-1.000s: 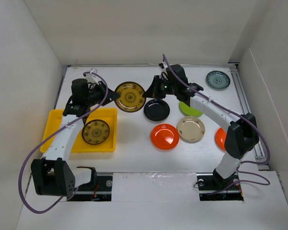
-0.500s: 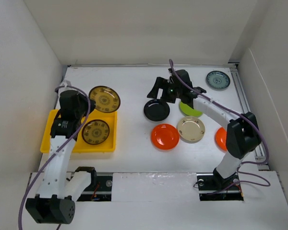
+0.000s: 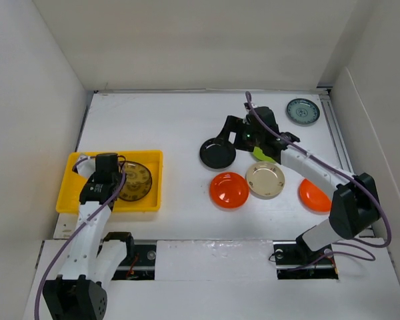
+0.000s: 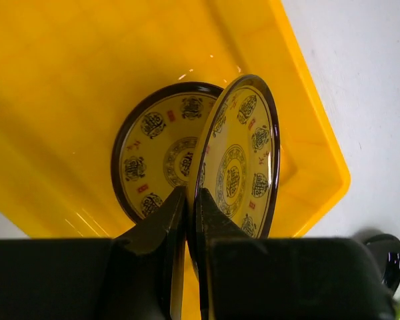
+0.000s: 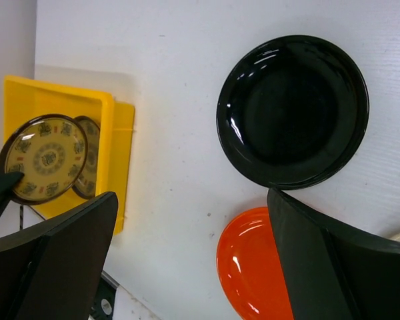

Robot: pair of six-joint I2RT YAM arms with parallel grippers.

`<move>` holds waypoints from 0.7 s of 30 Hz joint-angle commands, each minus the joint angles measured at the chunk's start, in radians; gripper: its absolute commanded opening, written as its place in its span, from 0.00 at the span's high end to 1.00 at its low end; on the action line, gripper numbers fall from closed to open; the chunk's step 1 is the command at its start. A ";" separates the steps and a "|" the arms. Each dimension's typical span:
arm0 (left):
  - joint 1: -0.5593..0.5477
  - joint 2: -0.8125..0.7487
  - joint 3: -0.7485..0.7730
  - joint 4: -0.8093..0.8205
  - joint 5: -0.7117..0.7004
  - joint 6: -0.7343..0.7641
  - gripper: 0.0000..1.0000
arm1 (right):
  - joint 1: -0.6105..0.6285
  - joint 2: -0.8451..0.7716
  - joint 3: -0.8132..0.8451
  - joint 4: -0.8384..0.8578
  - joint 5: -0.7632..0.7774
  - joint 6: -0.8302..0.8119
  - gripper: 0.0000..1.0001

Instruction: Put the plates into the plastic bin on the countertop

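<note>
My left gripper (image 4: 190, 195) is shut on the rim of a brown-gold patterned plate (image 4: 240, 160). That plate hangs tilted on edge over a second brown-gold plate (image 4: 161, 157), which lies flat in the yellow plastic bin (image 4: 67, 87). From above, the left gripper (image 3: 115, 177) is over the bin (image 3: 70, 195). My right gripper (image 5: 192, 195) is open and holds nothing. It hovers just beside the black plate (image 5: 293, 110). From above, the right gripper (image 3: 228, 135) sits at the back edge of the black plate (image 3: 217, 153).
On the white countertop (image 3: 167, 120) lie an orange plate (image 3: 229, 190), a beige plate (image 3: 265, 180), another orange plate (image 3: 315, 195), a lime green plate (image 3: 261, 155) partly under the right arm, and a grey-teal plate (image 3: 302, 111) at the back right. White walls stand all around.
The right gripper let go of the brown-gold plate and drew back to the right. The left arm carried that plate from the back of the table to over the bin.
</note>
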State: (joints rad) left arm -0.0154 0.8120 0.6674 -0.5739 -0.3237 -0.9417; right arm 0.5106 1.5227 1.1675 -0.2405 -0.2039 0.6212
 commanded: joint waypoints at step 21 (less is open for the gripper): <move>0.002 -0.077 0.268 0.138 0.403 0.385 0.00 | -0.149 0.126 0.000 0.038 0.023 -0.054 0.01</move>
State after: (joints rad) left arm -0.0139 0.6765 0.8116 -0.4934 -0.0360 -0.7395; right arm 0.3618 1.6394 1.1213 -0.2192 -0.1993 0.5888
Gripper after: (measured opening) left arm 0.997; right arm 0.993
